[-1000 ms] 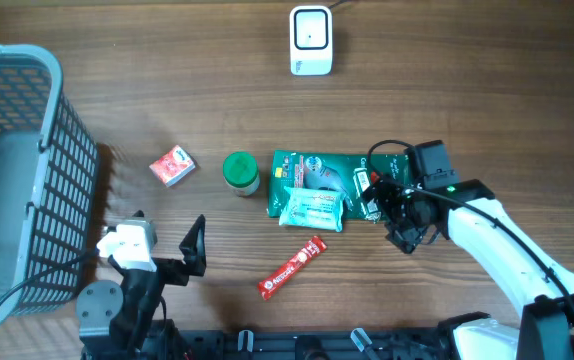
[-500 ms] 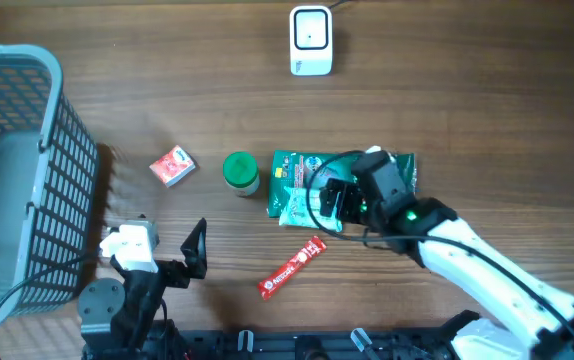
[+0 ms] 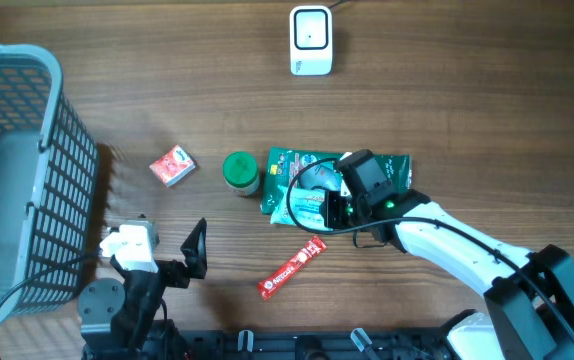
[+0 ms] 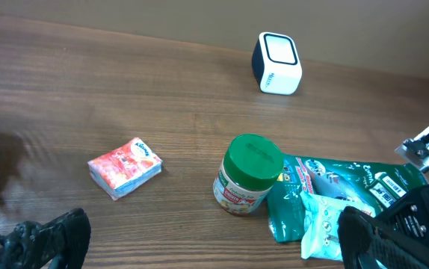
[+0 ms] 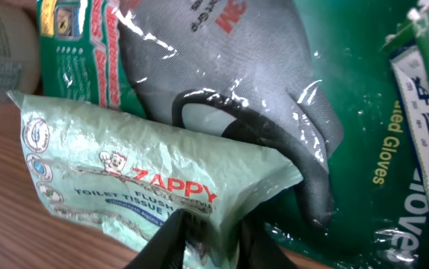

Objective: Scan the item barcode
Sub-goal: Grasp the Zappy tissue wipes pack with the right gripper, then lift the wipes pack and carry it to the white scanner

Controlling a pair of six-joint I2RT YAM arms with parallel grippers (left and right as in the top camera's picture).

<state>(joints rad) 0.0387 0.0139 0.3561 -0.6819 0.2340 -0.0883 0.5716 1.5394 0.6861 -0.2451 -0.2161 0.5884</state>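
**Mid-table: right claw pinching the tissue pack**

Mid-table, tissue pack (image 5: 147,187) lies on the left half of the green glove packet (image 3: 395,168). Its near edge is nipped between the right gripper (image 5: 208,243) fingers, which are pressed close on the film.
- Clutter: green-lid jar (image 3: 239,172) sits just beside the packet's left edge. Red sachet (image 3: 292,267) is near the pack's front, apart from it. Small red pack (image 3: 172,165) lies further left.
- Room: bare wood runs from the packet up to the scanner (image 3: 310,40) and across the right side of the table (image 3: 497,100). Basket (image 3: 67,200) blocks the left edge.
- Pose: right arm comes in diagonally from the bottom-right corner, wrist over the packet. Left gripper (image 3: 167,240) is held high at the front-left beside the basket, jaws spread wide, holding nothing.
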